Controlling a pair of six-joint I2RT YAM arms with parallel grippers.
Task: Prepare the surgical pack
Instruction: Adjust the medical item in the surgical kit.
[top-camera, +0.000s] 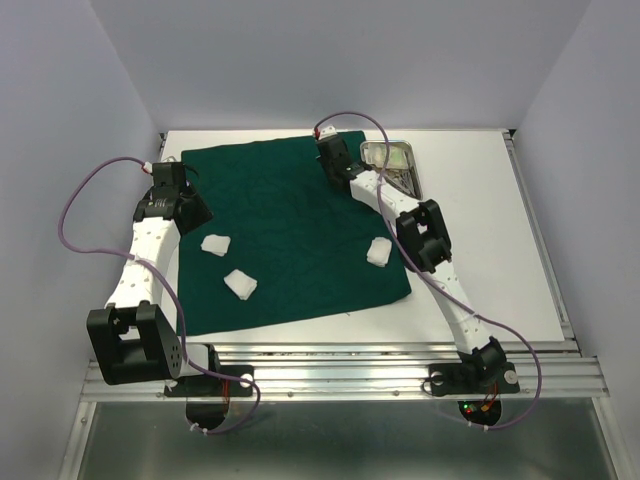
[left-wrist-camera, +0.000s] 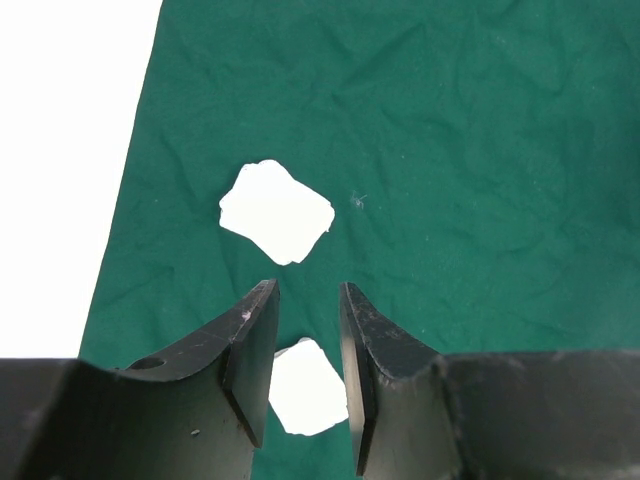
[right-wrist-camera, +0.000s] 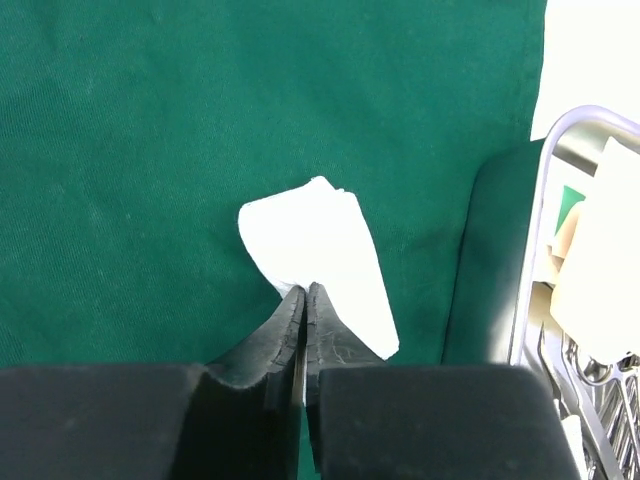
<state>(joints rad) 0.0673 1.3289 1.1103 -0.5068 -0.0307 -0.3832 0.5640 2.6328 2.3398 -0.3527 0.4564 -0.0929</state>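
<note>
Left gripper (left-wrist-camera: 307, 292) hangs spread above two pads (left-wrist-camera: 277, 212) lying on the drape (left-wrist-camera: 480, 150). Farther off, right gripper (right-wrist-camera: 303, 292) is pressed together, seemingly pinching another pad (right-wrist-camera: 325, 245) beside the tray (right-wrist-camera: 532, 260). Pads look light, soft and floppy; best nipped at an edge, without snagging the equally limp drape.

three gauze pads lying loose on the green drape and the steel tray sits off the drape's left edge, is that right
Not quite. Three gauze pads do lie loose on the green drape, but the steel tray sits by the drape's far right corner, not off its left edge. The top external view shows it.
</note>
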